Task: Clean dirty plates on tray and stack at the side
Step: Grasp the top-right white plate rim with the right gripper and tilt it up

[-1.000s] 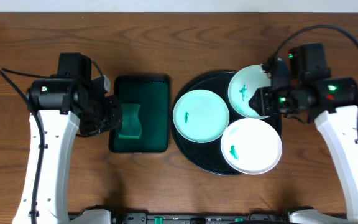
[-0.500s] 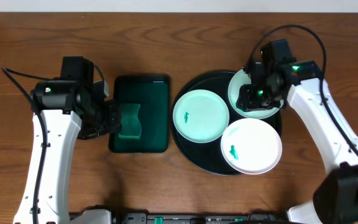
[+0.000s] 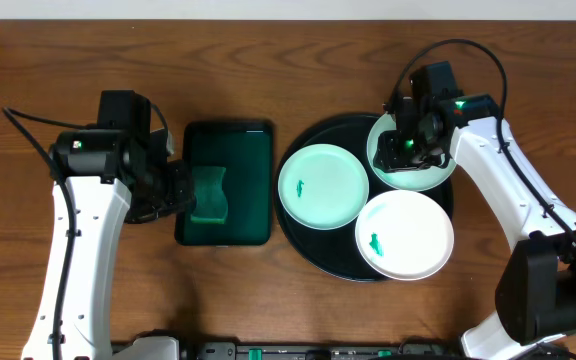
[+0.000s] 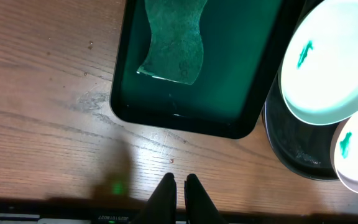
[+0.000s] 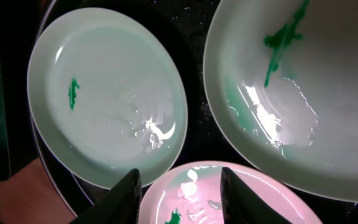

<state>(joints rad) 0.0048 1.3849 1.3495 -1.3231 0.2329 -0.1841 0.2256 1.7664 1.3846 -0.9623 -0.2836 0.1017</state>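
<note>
Three white, mint-tinted plates lie in the round black tray (image 3: 313, 245). The left plate (image 3: 323, 187) and the front plate (image 3: 405, 235) each carry a small green smear. My right gripper (image 3: 404, 152) hovers open over the back plate (image 3: 418, 180). In the right wrist view the smeared back plate (image 5: 297, 93) fills the upper right and the left plate (image 5: 107, 99) lies beside it. The front plate (image 5: 229, 202) shows below my open right gripper (image 5: 182, 186), which holds nothing. My left gripper (image 4: 179, 183) is shut and empty, over bare wood.
A rectangular dark green tray (image 3: 253, 215) with a green sponge (image 3: 209, 195) sits left of the black tray (image 4: 291, 152). The sponge (image 4: 173, 40) lies left of that tray's middle in the left wrist view. Bare wooden table surrounds both trays.
My right arm has swung left and back over the back plate, and its jaws have widened. The left arm has shifted only slightly.
</note>
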